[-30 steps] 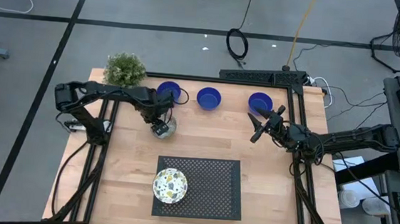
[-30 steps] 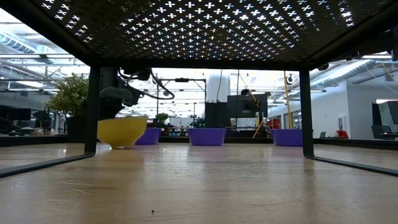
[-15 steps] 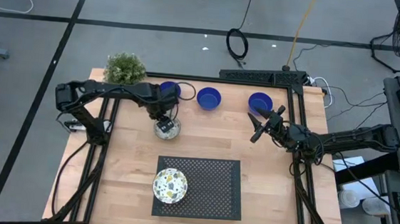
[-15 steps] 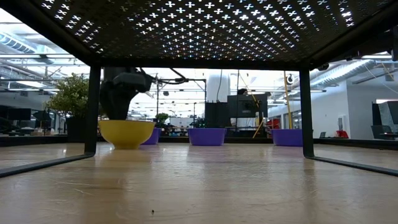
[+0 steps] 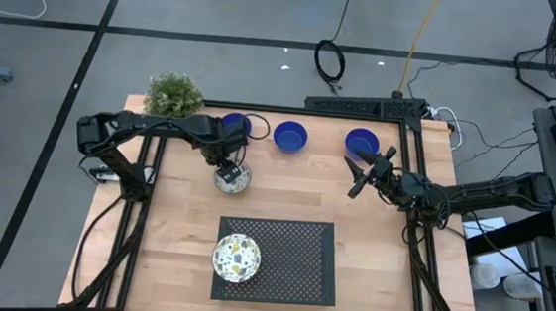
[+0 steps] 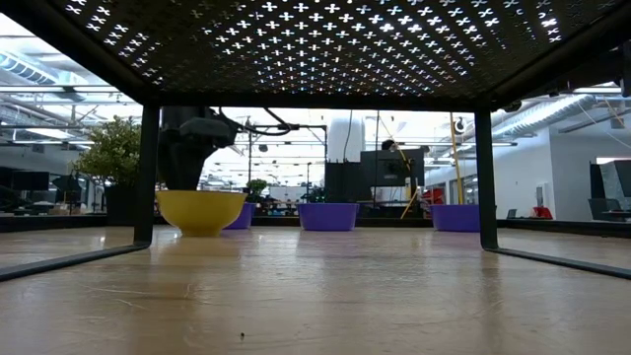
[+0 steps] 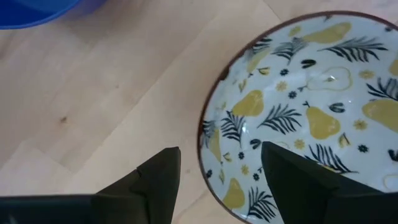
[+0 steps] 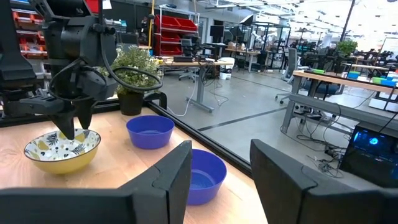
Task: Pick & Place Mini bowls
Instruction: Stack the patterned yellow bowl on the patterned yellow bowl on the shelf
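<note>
I see my left claw (image 5: 227,171) spread apart astride the pear-patterned bowl's (image 5: 232,180) rim at upper left of the surface (image 5: 389,264), right claw (image 5: 356,177) hovering apart.

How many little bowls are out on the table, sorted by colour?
Blue bowls: 3
White pear-patterned bowls: 2 (one under the left gripper, one on the black perforated stand)
Total: 5

Left arm: extended across the table's far left part | left gripper (image 5: 229,176): pointed down, fingers spread apart | right arm: held low over the table's far right | right gripper (image 5: 358,175): fingers parted, nothing gripped
</note>
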You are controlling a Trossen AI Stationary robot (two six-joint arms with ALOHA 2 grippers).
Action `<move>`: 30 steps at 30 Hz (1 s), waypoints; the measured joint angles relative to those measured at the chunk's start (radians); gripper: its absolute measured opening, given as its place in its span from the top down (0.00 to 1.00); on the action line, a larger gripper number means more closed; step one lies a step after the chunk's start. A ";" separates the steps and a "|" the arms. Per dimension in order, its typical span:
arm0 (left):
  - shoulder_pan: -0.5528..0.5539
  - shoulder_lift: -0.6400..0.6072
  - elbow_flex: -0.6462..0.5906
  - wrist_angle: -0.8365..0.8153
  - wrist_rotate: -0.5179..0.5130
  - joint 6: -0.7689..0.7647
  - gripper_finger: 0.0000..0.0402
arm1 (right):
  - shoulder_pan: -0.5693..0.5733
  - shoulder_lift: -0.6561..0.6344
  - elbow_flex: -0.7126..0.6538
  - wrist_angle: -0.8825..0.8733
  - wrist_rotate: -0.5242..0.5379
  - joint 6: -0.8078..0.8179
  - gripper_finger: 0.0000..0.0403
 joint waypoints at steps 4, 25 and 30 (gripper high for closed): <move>0.001 0.000 0.000 0.000 -0.017 -0.020 0.44 | 0.000 0.000 0.000 0.000 0.000 0.000 0.62; 0.001 0.000 -0.041 0.051 -0.012 -0.040 0.44 | 0.000 0.000 0.000 0.000 -0.001 0.000 0.62; 0.001 0.000 -0.041 0.049 -0.012 -0.029 0.44 | 0.000 0.000 0.000 0.000 -0.001 0.000 0.62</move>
